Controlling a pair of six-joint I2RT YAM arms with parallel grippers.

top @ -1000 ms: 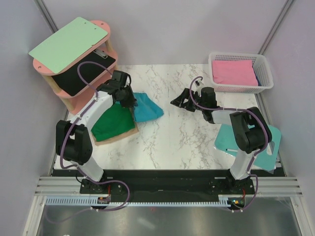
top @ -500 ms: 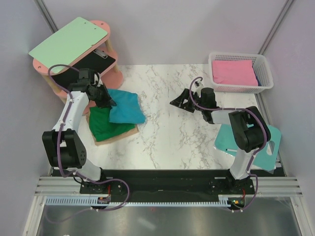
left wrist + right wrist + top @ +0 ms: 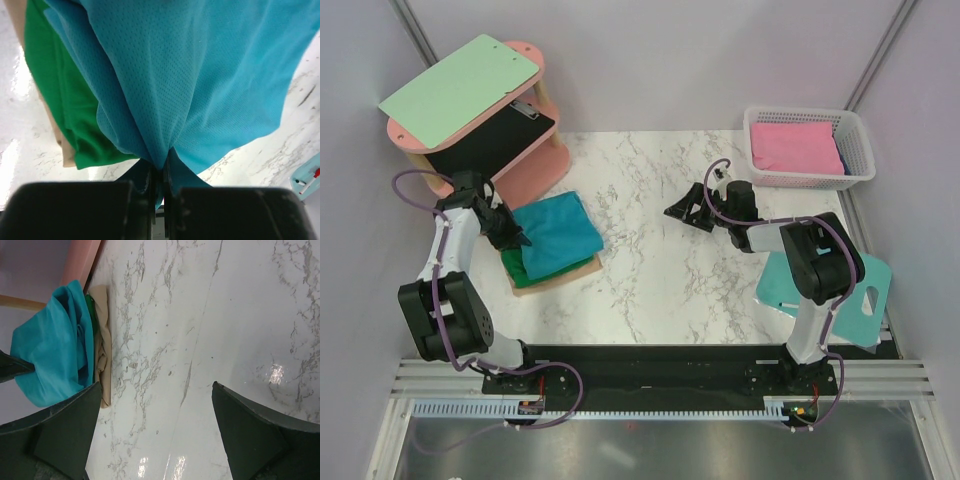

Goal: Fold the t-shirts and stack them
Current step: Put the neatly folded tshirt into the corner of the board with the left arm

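Across the marble table (image 3: 660,280) three shirts lie stacked. Ahead of the left gripper (image 3: 159,172), the teal-blue t-shirt (image 3: 200,75) drapes over the dark green t-shirt (image 3: 55,105), its hem pinched tight between the fingers. Let go off-centre, it could bunch or slide off. The right gripper (image 3: 685,212) stands agape, well apart, empty.
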